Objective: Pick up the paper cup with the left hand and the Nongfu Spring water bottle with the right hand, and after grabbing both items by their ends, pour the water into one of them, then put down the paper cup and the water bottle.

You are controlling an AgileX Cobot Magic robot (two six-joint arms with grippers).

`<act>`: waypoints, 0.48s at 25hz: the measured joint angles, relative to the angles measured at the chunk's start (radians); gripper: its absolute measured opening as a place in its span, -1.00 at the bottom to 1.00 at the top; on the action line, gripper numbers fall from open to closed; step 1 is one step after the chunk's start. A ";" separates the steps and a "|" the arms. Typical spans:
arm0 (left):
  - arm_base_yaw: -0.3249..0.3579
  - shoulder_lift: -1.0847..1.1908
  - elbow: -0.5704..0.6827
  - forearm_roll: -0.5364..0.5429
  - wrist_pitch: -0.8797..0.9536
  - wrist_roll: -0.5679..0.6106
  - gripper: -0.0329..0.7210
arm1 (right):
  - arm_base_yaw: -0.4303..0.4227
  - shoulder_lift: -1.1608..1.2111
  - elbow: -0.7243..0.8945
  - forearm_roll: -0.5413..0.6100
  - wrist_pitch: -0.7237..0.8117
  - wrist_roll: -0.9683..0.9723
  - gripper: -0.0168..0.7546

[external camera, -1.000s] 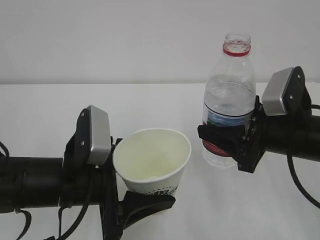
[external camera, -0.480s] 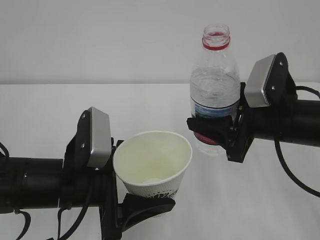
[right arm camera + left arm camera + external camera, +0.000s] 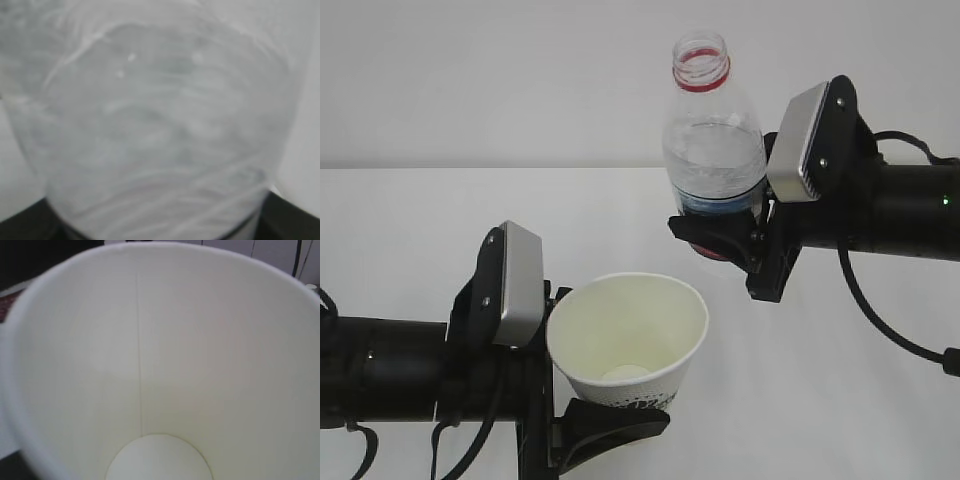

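Observation:
The white paper cup (image 3: 626,328) is held tilted at the lower middle, its mouth facing up and toward the exterior camera, its inside dry. My left gripper (image 3: 616,408) is shut on its lower part. In the left wrist view the paper cup (image 3: 160,365) fills the frame and hides the fingers. The uncapped Nongfu Spring water bottle (image 3: 714,150), with its red neck ring, hangs above and to the right of the cup, leaning slightly left, with water (image 3: 715,170) inside. My right gripper (image 3: 720,238) is shut on its labelled lower part. The bottle (image 3: 160,130) fills the right wrist view.
A white table (image 3: 420,220) runs under both arms, with a plain white wall behind. A black cable (image 3: 880,325) loops down from the right arm at the right edge.
My right gripper has carried the bottle up and to the left, from beside the cup to above its right rim. The left arm and the cup have hardly moved.

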 joint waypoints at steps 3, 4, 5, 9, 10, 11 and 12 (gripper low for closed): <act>0.000 0.000 0.000 0.000 0.000 0.000 0.59 | 0.002 0.000 -0.006 0.000 0.002 -0.036 0.28; 0.000 0.000 0.000 0.002 0.000 0.000 0.58 | 0.002 0.000 -0.006 0.000 0.002 -0.049 0.28; 0.000 0.000 0.000 0.002 0.000 0.000 0.58 | 0.002 0.000 -0.006 0.000 0.003 -0.059 0.28; 0.000 0.000 0.000 0.002 0.000 0.000 0.58 | 0.002 0.000 -0.006 -0.001 0.004 -0.103 0.28; 0.000 0.000 0.000 0.002 0.000 0.000 0.58 | 0.002 0.000 -0.006 -0.001 0.006 -0.111 0.28; 0.000 0.000 0.000 0.002 0.000 0.000 0.58 | 0.002 0.000 -0.006 -0.002 0.006 -0.124 0.28; 0.000 0.000 0.000 0.002 0.000 0.000 0.58 | 0.002 0.000 -0.006 -0.002 0.006 -0.134 0.28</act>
